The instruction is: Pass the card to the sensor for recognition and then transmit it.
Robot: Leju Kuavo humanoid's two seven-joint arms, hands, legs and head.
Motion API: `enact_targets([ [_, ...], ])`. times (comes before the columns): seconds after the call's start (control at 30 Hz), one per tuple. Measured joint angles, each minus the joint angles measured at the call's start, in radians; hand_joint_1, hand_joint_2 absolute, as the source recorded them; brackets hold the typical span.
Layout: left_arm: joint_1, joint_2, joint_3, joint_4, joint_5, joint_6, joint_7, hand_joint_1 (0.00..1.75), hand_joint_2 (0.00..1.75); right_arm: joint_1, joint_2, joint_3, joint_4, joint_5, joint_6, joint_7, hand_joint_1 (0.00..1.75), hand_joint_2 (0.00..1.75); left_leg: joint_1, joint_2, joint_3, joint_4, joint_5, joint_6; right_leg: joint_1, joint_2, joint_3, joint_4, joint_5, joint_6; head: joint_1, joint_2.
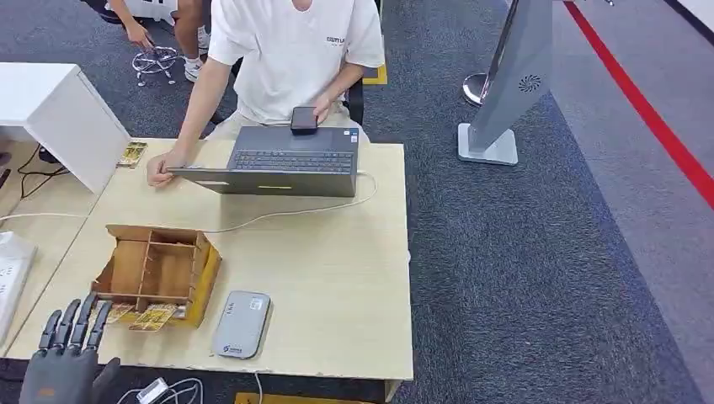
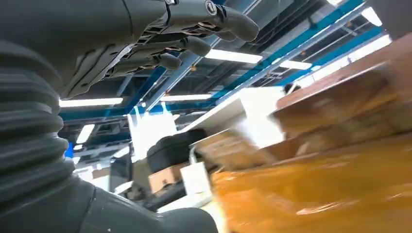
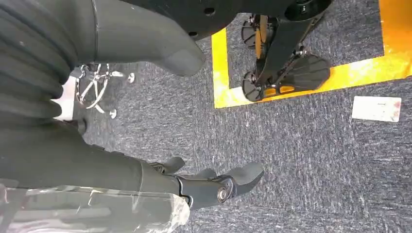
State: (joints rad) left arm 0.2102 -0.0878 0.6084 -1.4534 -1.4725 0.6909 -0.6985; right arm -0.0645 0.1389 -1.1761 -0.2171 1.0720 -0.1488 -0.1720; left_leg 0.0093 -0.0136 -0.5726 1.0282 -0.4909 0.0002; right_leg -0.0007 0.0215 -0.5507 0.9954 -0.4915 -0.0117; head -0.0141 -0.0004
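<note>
Dark grey-blue carpet (image 1: 522, 278) runs across the floor, and a red stripe (image 1: 648, 114) cuts diagonally over its far right side. A pale wood counter (image 1: 337, 278) stands in the middle, with a white cabinet (image 1: 59, 114) at its far left corner. Past the counter's right end a grey slanted kiosk stand (image 1: 509, 84) rises from a flat base, a chrome post foot just behind it. A person in a white shirt (image 1: 290, 50) sits at the counter's far edge. Overhead, in the left wrist view, long strip lights (image 2: 233, 56) glow between blue ceiling beams (image 2: 311, 36). Yellow floor tape (image 3: 221, 73) marks a corner on the carpet, and a white card-like slip (image 3: 376, 108) lies nearby.
</note>
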Motion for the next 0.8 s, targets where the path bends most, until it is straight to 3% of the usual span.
enact_targets([
  [0.37, -0.054, -0.031, -0.079, 0.000, -0.018, 0.000, 0.019, 0.00, 1.75, 0.000, 0.000, 0.013, 0.000, 0.017, 0.000, 0.001, 0.00, 1.75, 0.000, 0.000, 0.000, 0.000, 0.000, 0.000, 0.000, 0.000, 0.000, 0.000, 0.000, 0.000, 0.000, 0.000],
  [0.57, -0.060, -0.033, -0.120, 0.003, -0.036, 0.000, 0.087, 0.00, 1.75, 0.000, 0.000, 0.016, 0.000, 0.019, 0.000, 0.003, 0.00, 1.75, 0.000, 0.000, 0.000, 0.000, 0.000, 0.000, 0.000, 0.000, 0.000, 0.000, 0.000, 0.000, 0.000, 0.000],
  [0.8, -0.056, -0.005, -0.161, 0.017, -0.032, 0.000, 0.155, 0.00, 1.75, 0.000, 0.000, 0.017, 0.000, 0.020, -0.001, 0.004, 0.00, 1.75, 0.000, 0.000, 0.000, 0.000, 0.000, 0.000, 0.000, 0.000, 0.000, 0.000, 0.000, 0.000, 0.000, 0.000],
])
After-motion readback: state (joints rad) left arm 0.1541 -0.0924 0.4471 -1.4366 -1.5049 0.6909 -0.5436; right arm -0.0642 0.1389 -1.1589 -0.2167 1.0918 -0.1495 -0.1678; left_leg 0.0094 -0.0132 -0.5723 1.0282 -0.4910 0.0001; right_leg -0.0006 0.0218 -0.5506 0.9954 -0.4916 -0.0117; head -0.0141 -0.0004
